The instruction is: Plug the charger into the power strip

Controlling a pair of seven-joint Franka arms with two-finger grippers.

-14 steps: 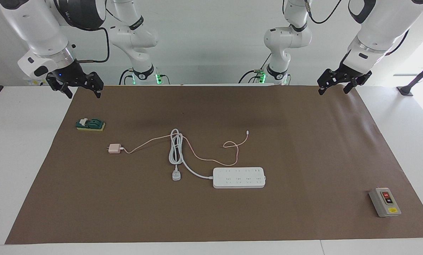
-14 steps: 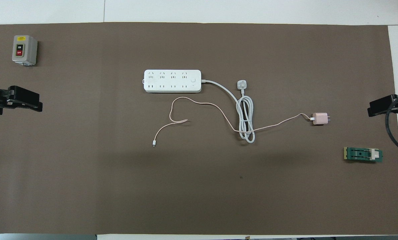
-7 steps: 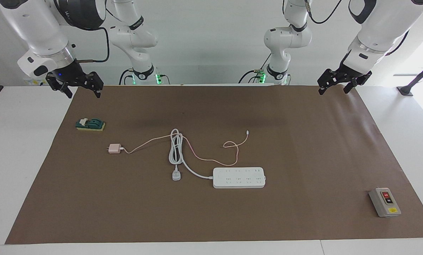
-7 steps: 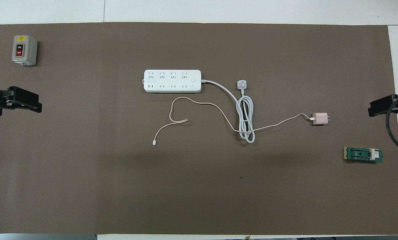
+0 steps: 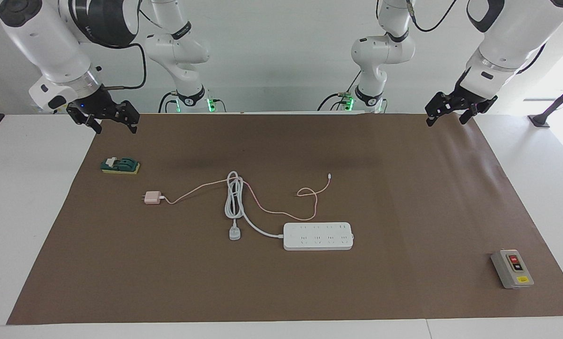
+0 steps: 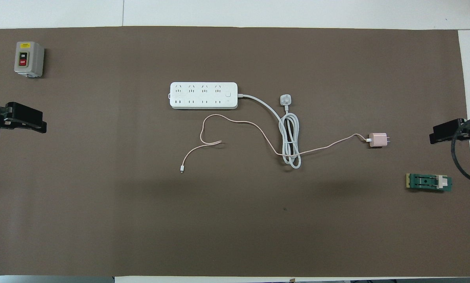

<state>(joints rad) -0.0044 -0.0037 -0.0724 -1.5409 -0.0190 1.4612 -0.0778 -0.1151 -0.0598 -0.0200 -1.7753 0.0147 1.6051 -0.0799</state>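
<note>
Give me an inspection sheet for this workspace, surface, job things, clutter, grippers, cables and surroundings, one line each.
Surface: brown paper sheet over the white table, flat.
Job's things: small pale-pink cube charger lying unplugged toward the right arm's end; long flat white power strip farther from the robots, sockets up and unoccupied.
Clutter: green block on a yellow base; grey box with red and black buttons.
Grippers: right gripper and left gripper open, empty, raised at opposite ends of the sheet.
Cables: thin pink cable crosses the strip's coiled thick white cord, which ends in a white round plug.
Surroundings: two more white arm bases; nothing else seen.
</note>
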